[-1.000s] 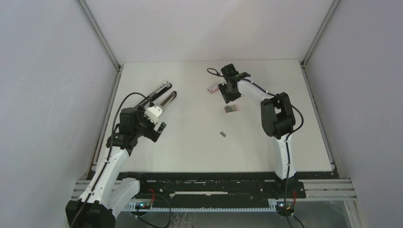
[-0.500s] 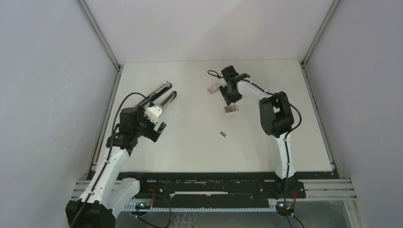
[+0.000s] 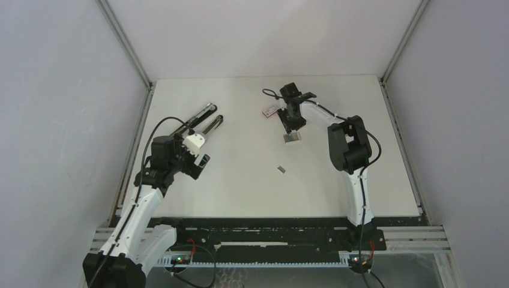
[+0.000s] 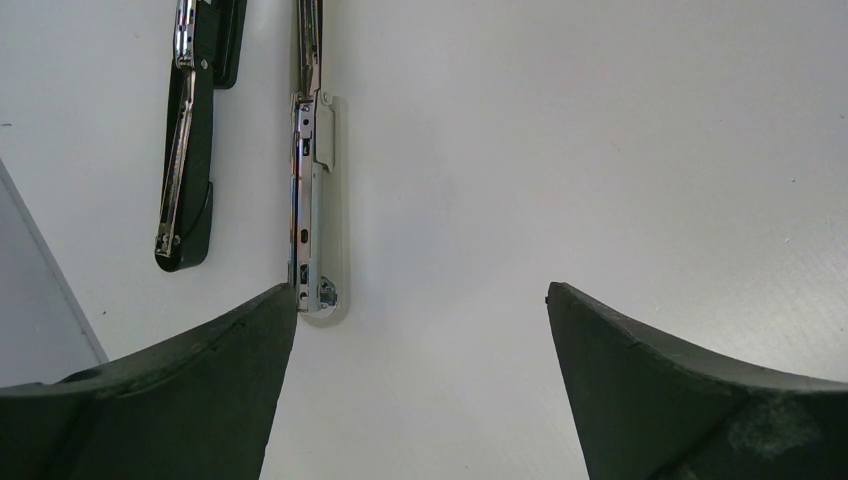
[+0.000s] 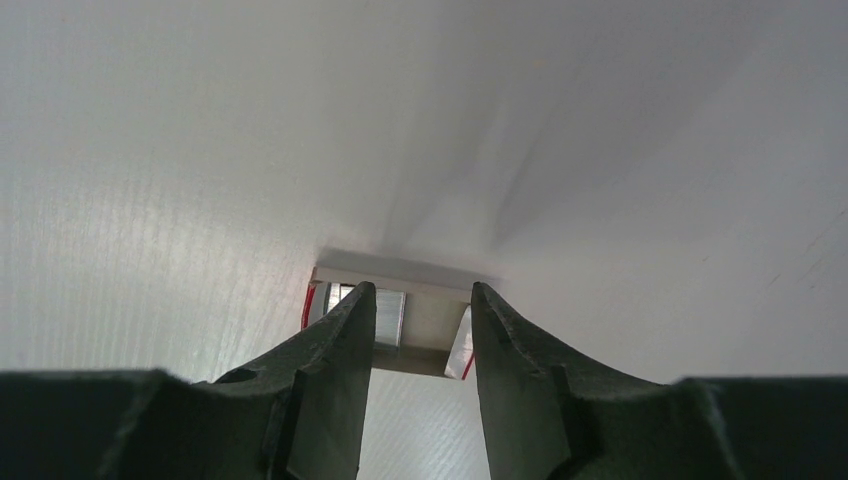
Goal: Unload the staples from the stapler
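Two long staplers lie at the table's left. In the left wrist view a black one [image 4: 190,150] and a chrome and white one [image 4: 312,200] lie side by side. My left gripper [image 3: 198,153] is open and empty [image 4: 420,300], and its left fingertip is next to the chrome and white stapler's near end. The staples [image 3: 281,170], a tiny grey strip, lie alone mid-table. My right gripper [image 3: 292,125] is narrowly open over a small open reddish box [image 3: 292,138], and the box [image 5: 425,325] shows between and beyond the fingertips [image 5: 422,288].
A second small reddish box [image 3: 269,110] lies left of the right gripper, with a black cable loop [image 3: 268,92] behind it. The left wall rail [image 3: 135,150] runs close to the staplers and the left arm.
The right gripper has shifted slightly left over the small box, which has not moved. The left arm, the staplers and the staples have not moved.
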### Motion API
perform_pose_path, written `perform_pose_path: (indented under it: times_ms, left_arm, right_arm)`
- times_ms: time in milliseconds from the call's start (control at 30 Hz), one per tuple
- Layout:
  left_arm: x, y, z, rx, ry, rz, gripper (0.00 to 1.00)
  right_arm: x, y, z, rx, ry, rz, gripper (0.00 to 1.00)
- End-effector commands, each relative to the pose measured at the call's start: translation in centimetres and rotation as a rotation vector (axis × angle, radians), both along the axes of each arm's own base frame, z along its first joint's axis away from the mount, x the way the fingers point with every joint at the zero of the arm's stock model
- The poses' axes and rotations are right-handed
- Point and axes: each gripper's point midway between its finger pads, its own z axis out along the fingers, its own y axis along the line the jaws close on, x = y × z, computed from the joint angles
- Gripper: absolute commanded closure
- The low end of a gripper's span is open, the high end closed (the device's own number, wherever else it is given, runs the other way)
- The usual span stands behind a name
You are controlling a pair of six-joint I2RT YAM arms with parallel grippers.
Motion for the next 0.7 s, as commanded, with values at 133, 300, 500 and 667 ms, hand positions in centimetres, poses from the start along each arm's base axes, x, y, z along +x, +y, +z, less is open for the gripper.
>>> perform_pose_path:
  times_ms: [133, 300, 500, 667]
  left_arm:
    - [0.3, 0.2, 0.2, 0.011, -0.031, -0.001, 0.00]
    - [0.3, 0.3, 0.2, 0.012, -0.033, 0.002, 0.00]
    - [0.2, 0.2, 0.3, 0.010, -0.038, -0.001, 0.00]
    - [0.2, 0.3, 0.3, 0.010, -0.037, 0.002, 0.00]
  right_arm:
    - [0.4, 0.2, 7.7, 0.093, -0.118, 0.026, 0.53]
    - [-1.5, 0.8, 8.4, 0.101, -0.104, 0.116, 0.51]
    - [-4.8, 1.7, 7.6, 0.096, -0.064, 0.246, 0.50]
    - [-7.9, 2.6, 7.1, 0.138, 0.015, 0.324, 0.50]
